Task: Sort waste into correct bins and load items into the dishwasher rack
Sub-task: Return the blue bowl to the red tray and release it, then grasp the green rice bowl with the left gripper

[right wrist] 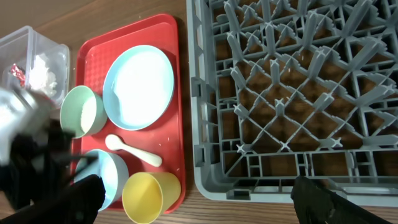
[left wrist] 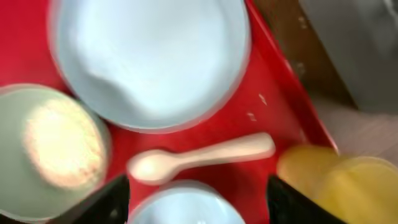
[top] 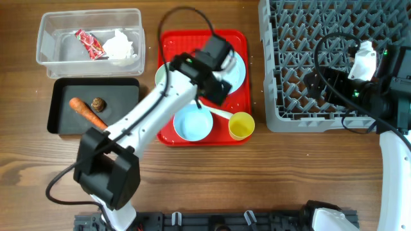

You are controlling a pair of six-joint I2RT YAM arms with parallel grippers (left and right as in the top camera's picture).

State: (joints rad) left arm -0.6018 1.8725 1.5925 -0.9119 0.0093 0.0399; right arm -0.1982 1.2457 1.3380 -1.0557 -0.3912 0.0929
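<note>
Red tray (top: 176, 45) on the wooden table (top: 257, 179): what do we count on it?
We count one light-blue plate (top: 237, 70), one pale-green bowl (right wrist: 83, 111) with rice (left wrist: 62, 143), one light-blue bowl (top: 191, 123), one yellow cup (top: 241, 126) and one white spoon (left wrist: 199, 158).
And beside the tray?
Left of it, we find one clear tub (top: 45, 38) with one tissue (top: 120, 46) and one red wrapper (top: 90, 43), and one black tray (top: 125, 106) with one carrot (top: 87, 112) and one brown morsel (top: 97, 102). Right of it is one grey rack (top: 289, 96).
Grippers?
Our left gripper (left wrist: 199, 196), above the tray, has its jaws parted and empty. Our right gripper (right wrist: 202, 199), right of the tray, is spread wide and empty.

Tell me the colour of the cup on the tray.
The cup is yellow; clearest in the right wrist view.
</note>
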